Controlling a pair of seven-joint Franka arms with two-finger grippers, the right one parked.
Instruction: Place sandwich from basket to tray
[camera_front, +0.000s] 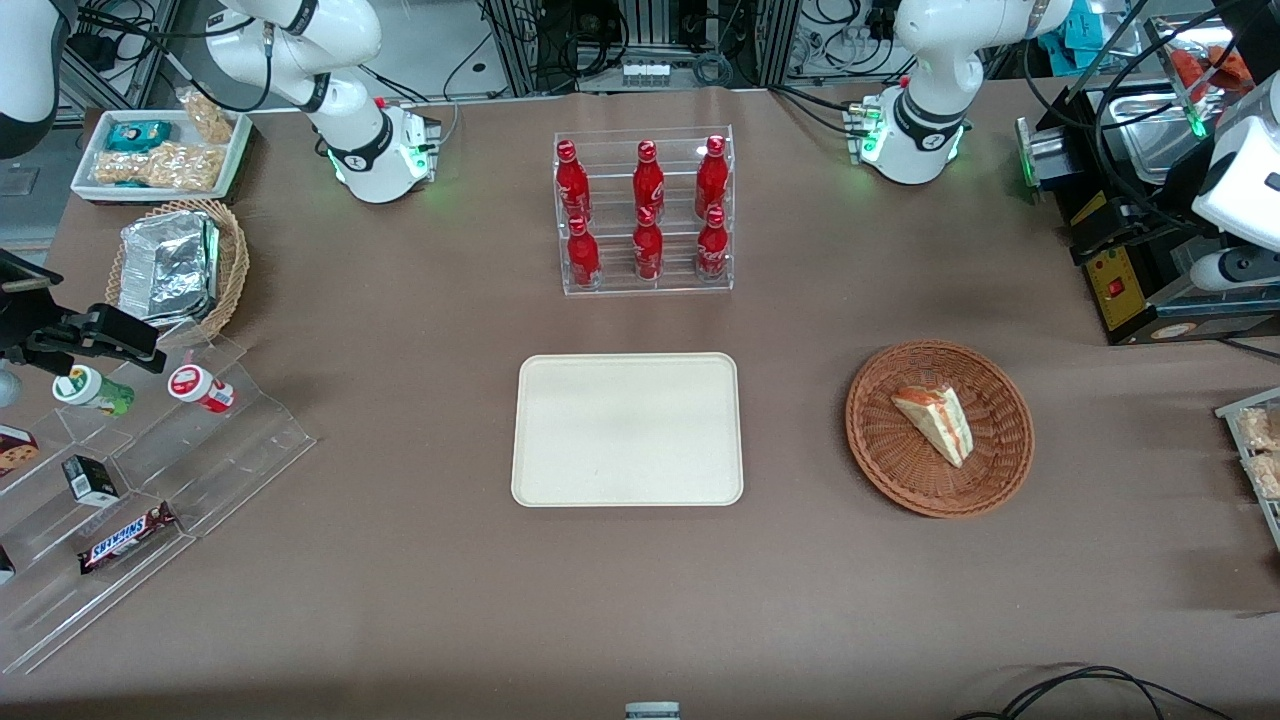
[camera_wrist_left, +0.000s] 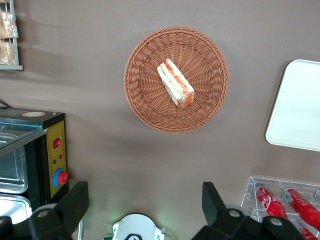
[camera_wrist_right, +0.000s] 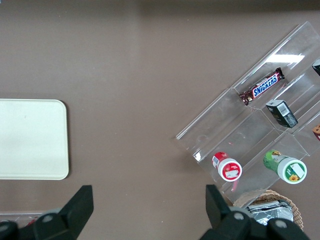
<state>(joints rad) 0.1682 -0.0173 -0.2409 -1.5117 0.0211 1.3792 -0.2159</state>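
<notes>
A: What colour is the basket?
B: Reddish-brown wicker, woven in rings. The sandwich in it is pale white bread with red-orange and pale green layers.
A: And the tray?
B: Plain cream. The tabletop under it is a flat grey-brown.
A: The bottles?
B: Bright red with white lettering, in a clear rack.
A: The gripper high above the basket?
B: Black fingers, set wide apart.

Tray cut off at the wrist view's edge; jaws of the gripper only partly in frame.
</notes>
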